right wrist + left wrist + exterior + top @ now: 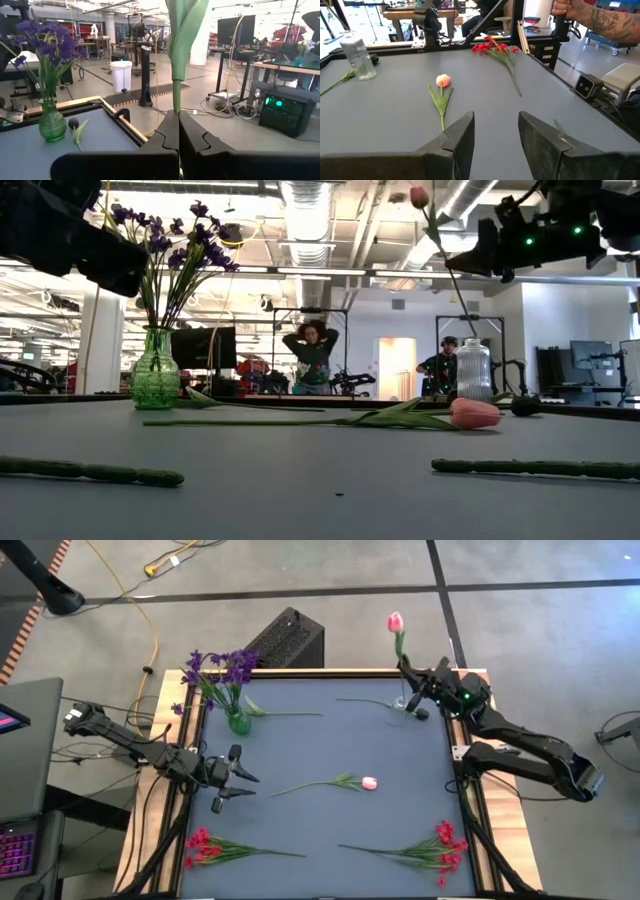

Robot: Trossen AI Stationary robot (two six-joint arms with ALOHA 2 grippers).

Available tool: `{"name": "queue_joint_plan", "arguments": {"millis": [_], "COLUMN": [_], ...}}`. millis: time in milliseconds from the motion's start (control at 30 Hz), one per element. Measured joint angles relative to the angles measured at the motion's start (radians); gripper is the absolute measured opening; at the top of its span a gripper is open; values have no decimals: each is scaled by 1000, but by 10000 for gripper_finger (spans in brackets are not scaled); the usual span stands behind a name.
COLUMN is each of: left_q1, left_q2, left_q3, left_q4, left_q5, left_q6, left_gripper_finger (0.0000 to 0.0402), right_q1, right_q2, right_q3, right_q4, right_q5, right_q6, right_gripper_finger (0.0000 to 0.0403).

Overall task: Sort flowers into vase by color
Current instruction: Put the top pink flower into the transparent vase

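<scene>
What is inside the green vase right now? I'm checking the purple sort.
The green vase holds only purple flowers, stems down. The vase's bottom is visible through the textured glass.

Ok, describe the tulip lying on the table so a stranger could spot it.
Find the dark table, then its middle. The tulip lies flat there, alone, pink head toward the right arm's side. The other pink tulip is held upright in the right gripper.
</scene>
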Motion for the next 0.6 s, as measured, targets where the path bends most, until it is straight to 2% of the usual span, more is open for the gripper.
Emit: {"name": "queue_joint_plan", "arguments": {"millis": [300, 600], "left_q1": [0, 0], "left_q2": [0, 0], "left_q3": [0, 0], "left_q4": [-4, -4], "left_q5": [-1, -2], "left_q6": [4, 0], "left_gripper_finger": [141, 141], "right_q1": [19, 26], "right_q2": [12, 118], "right_q3": [0, 0], "right_q4": [6, 1], "right_q5": [-1, 5], "right_q6": [2, 0], "right_gripper_finger": [19, 19]}}
